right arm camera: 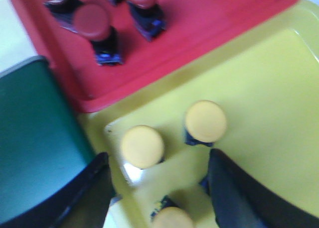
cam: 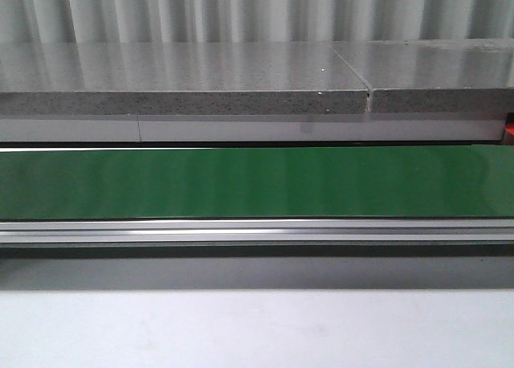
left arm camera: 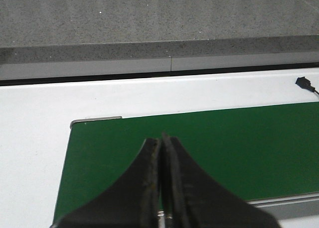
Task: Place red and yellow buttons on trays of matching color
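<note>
Front view shows a long green conveyor belt [cam: 257, 181] running the full width, bare, with a silver aluminium rail [cam: 257, 230] along its near edge, a grey speckled stone ledge [cam: 185, 83] behind it and the pale white counter [cam: 257, 328] in front; neither arm appears here

Left wrist view: the left end effector [left arm camera: 161, 178] hangs over the belt's end near its rounded corner, black fingers pressed together with nothing between them; white counter lies open beyond the belt edge

Right wrist view, blurred: the right end effector [right arm camera: 158, 188] is spread wide over a yellow plastic tray [right arm camera: 269, 83], where three round yellow-capped buttons [right arm camera: 205, 120] stand, one just between the fingers. A red plastic tray [right arm camera: 209, 24] touches the yellow one and carries several red-capped buttons [right arm camera: 94, 23]
</note>
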Controlling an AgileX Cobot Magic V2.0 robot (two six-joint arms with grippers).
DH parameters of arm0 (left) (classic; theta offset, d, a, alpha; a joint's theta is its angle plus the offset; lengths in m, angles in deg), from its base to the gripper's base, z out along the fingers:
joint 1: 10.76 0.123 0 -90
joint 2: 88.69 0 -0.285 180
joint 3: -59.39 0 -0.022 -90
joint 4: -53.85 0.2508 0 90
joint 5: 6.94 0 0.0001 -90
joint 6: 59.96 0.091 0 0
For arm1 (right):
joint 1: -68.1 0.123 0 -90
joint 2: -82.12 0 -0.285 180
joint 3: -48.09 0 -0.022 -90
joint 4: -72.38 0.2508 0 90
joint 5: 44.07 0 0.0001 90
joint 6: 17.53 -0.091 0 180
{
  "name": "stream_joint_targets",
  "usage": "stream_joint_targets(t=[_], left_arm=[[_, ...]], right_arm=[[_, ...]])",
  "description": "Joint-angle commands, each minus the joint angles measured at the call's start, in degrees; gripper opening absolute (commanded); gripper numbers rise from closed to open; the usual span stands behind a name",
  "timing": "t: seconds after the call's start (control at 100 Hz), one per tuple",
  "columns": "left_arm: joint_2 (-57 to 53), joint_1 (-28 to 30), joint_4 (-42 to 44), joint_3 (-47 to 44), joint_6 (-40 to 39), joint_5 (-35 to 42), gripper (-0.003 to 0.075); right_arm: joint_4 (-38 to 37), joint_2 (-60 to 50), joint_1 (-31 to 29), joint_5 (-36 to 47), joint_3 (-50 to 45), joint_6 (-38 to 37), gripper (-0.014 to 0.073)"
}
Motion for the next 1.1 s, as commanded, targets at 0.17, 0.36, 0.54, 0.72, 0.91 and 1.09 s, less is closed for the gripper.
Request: stream_joint_targets(t=[0.17,0.36,0.54,0.72,0.91,1.09], left_arm=[[0.10,-0.40,-1.01,1.58,-0.05,4.59,-0.0020],[0.10,-0.40,-1.01,1.58,-0.05,4.59,-0.0020],[0.10,-0.40,-1.01,1.58,-0.05,4.59,-0.0020],[0.10,-0.40,-1.01,1.58,-0.05,4.59,-0.0020],[0.10,-0.40,-1.01,1.58,-0.05,4.59,-0.0020],[0.10,-0.40,-1.01,1.58,-0.05,4.59,-0.0020]], right_arm=[[-0.08,-8.40,13.71,2.94,1.45,2.37,0.0437],[-0.08,-14.04,20.55,2.95,1.26,3.48,0.0437],[-0.13,-20.43,23.18,2.78,0.92,4.29,0.0434],[-0.13,-28.01,25.68,4.50,-3.78,5.42,0.0387],[-0.13,-34.71,26.29,4.75,-9.95,5.42,0.0128],[-0.13,-37.62,26.29,4.98,-13.33,5.42,-0.0067]])
